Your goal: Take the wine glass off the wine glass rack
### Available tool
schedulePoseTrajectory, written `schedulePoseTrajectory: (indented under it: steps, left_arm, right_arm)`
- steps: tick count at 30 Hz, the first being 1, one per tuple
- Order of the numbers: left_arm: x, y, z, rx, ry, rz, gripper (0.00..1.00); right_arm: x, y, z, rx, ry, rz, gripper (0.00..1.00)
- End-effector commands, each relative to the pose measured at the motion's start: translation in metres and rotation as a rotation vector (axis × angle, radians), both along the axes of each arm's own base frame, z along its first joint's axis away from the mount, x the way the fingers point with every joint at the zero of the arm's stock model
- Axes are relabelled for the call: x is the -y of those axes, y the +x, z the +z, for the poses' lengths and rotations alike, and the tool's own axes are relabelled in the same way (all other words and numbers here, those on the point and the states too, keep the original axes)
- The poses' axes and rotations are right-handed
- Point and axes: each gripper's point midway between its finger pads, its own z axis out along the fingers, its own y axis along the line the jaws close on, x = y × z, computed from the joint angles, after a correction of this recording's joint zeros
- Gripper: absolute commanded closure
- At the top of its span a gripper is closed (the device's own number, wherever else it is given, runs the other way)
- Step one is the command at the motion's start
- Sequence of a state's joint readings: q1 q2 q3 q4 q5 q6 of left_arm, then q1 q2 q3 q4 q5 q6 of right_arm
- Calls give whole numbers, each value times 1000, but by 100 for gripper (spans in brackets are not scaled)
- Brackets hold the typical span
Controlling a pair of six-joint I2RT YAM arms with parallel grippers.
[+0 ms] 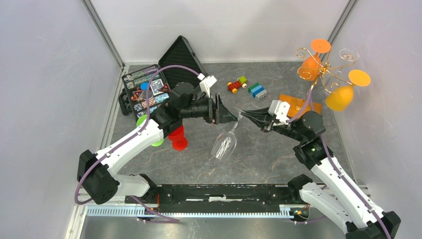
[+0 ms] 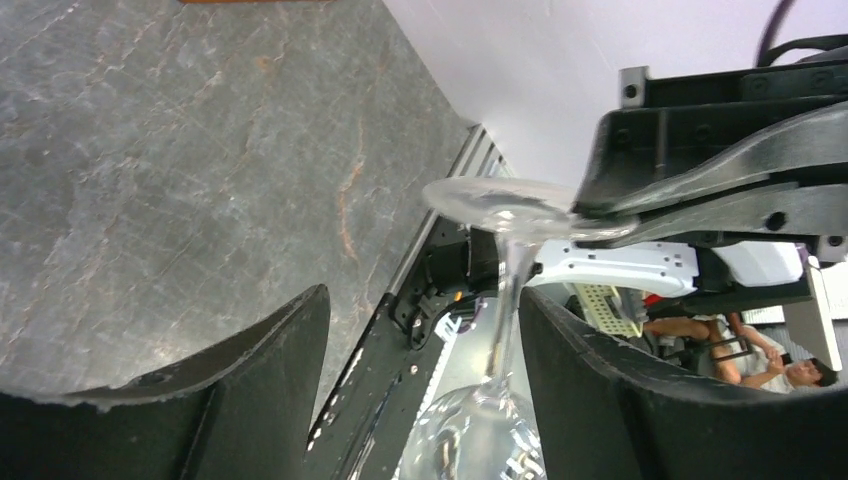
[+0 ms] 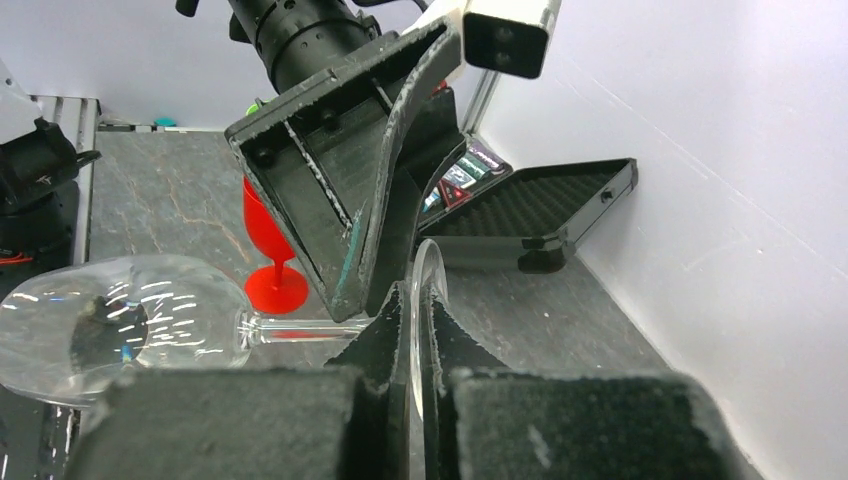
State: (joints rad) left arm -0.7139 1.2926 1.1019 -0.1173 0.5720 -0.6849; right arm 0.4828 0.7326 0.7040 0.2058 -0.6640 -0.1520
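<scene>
Pinching wine glass (image 1: 225, 144) foot's thin edge

Robotics lab cell, white wall panels (image 1: 45, 74), aluminium frame post (image 1: 103, 34)

The clear wine glass (image 1: 225, 144) hangs in the air over the middle of the table (image 1: 278, 159), steeply tilted. Its bowl is low and toward the near edge, and its stem rises up and back to the round foot. The rim of the foot is pinched in the closed right gripper (image 1: 245, 114). The stem is just beyond the tips of the parted fingers of the left gripper (image 1: 235, 118). The wine glass rack (image 1: 324, 69), a gold wire tree with scrolled arms on an orange-brown base, stands upright at the far right, well apart from the glass.
</scene>
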Motion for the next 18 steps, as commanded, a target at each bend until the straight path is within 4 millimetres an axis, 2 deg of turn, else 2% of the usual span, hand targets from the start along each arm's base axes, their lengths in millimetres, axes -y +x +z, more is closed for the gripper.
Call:
schedulePoseTrajectory:
  steps: [1, 4, 8, 12, 15, 18]
  left_arm:
    - [10, -11, 17, -25, -91, -74, 30]
    - [10, -16, 13, -57, -94, -100, 39]
    - [8, -22, 8, -76, -90, -116, 46]
    - [8, -25, 12, -49, -110, -141, 57]
    - [8, -30, 14, -35, -114, -175, 70]
    - [8, -32, 16, -19, -114, -189, 74]
  right_arm:
    - [-8, -5, 26, 74, 94, 48, 100]
    - [-10, 0, 22, 59, 108, 39, 100]
    - [-10, 10, 21, 37, 133, 3, 100]
    - [-12, 14, 22, 17, 161, -3, 100]
    - [-14, 17, 21, -17, 179, 3, 100]
    - [-19, 15, 17, -33, 162, 31, 100]
